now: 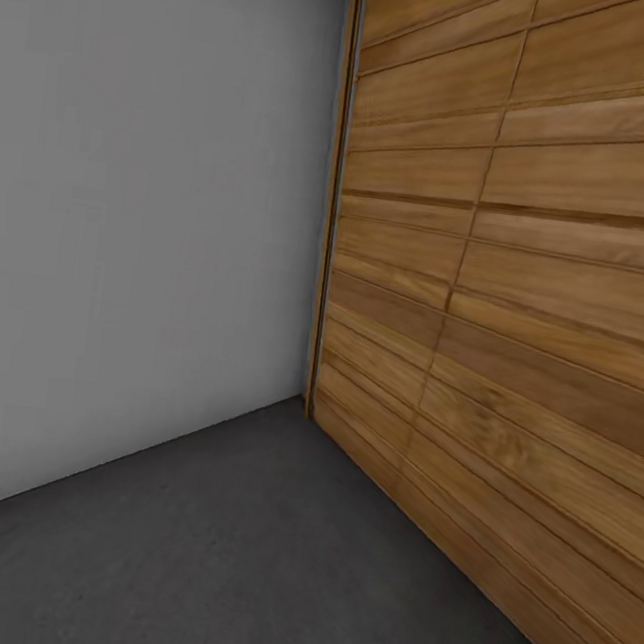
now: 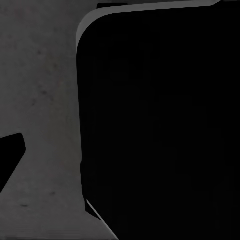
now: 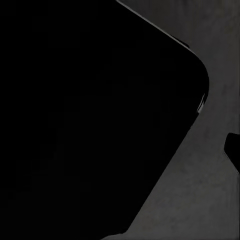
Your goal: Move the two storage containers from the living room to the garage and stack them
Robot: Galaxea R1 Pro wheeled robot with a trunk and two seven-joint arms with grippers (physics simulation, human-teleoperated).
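Grey wall, wooden-slat door and dark floor: a bare corner of the garage.

Warm brown horizontal slats make up the door (image 1: pixel 508 284) on the right of the head view; it meets a plain pale grey wall (image 1: pixel 143 219) at an upright corner seam, and the dark grey speckled floor (image 1: pixel 232 563) runs up to both. The left wrist view looks down on the same rough grey floor (image 2: pixel 40 100), with a large black round-cornered body (image 2: pixel 160 125) of the robot close to the lens and a small black shape at the picture's edge; whether the left fingers stand apart or together cannot be told. The right wrist view gives a matching black round-cornered mass (image 3: pixel 90 115) over grey floor (image 3: pixel 210 200); the state of the right fingers cannot be told either.
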